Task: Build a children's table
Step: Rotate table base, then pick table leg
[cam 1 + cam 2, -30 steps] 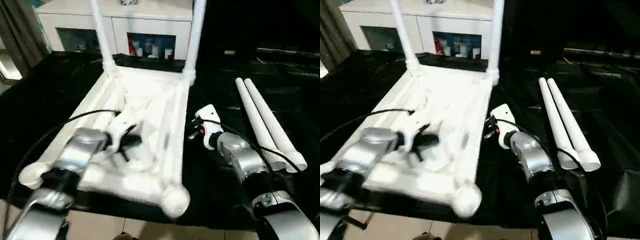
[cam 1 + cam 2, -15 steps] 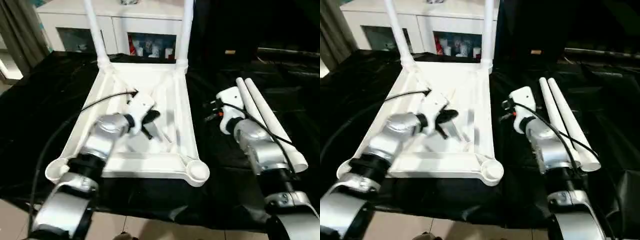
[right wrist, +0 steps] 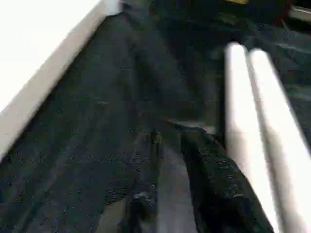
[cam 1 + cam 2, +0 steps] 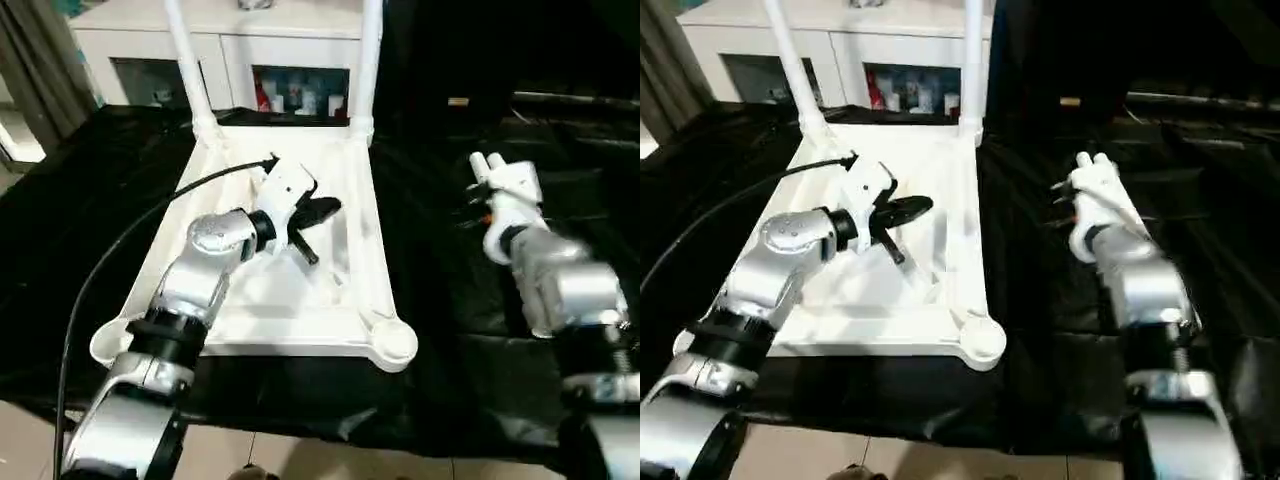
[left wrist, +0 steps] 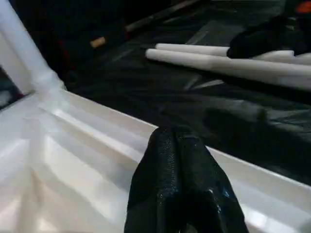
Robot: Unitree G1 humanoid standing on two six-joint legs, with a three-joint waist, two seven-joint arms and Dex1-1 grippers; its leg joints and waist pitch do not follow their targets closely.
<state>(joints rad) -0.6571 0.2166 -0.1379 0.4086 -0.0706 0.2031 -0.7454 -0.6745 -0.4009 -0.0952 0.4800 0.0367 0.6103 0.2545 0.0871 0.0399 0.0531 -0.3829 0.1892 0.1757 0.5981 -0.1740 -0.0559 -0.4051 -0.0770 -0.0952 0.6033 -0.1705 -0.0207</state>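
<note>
During the last second the right gripper (image 3: 170,141) has been carried from beside the 3 o'clock rim of the tabletop (image 4: 262,300) to a position just beside the two loose legs (image 5: 228,65), which lie side by side, touching, on the bench (image 4: 440,300) at 3 o'clock of the tabletop. Its fingers are seen parted, with nothing between them. The left gripper (image 4: 322,212) has been advanced toward 12 o'clock over the ribbed underside and is clenched on nothing. The tabletop is lying upside down and flat at the centre of the bench. One fitted leg (image 4: 183,50) stands in the 11 o'clock corner socket and another fitted leg (image 4: 368,60) in the 1 o'clock socket. The near sockets, at 5 o'clock (image 4: 393,343) and 7 o'clock (image 4: 108,343), are unfilled. The task is therefore judged half complete, and pickup of a third leg is judged to be in preparation. The bench is covered in black sheeting. A white glass-door cabinet (image 4: 240,40) stands at 12 o'clock, and a tiled floor (image 4: 300,460) shows at 6 o'clock.
</note>
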